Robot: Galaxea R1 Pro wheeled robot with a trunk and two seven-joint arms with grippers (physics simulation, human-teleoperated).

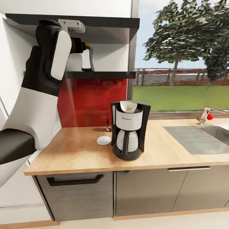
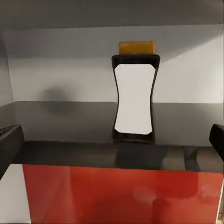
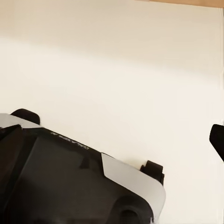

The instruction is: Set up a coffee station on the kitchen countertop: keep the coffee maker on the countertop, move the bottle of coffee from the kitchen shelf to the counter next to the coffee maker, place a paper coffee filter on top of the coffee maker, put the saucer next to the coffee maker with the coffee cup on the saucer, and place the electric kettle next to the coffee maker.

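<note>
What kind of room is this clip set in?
Most likely a home kitchen, rendered in simulation: a wooden countertop with a coffee maker on it, a sink with a tap under a window, and cabinets below.

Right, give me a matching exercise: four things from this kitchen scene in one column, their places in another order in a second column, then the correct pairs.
Things:
1. bottle of coffee
2. paper coffee filter
3. saucer
4. tap

Places:
A. flat on the countertop, beside the coffee maker
B. upright on the dark shelf, ahead of the left gripper with its fingers apart
C. behind the sink, by the window
D. on top of the coffee maker

Pairs: 1-B, 2-D, 3-A, 4-C
</note>
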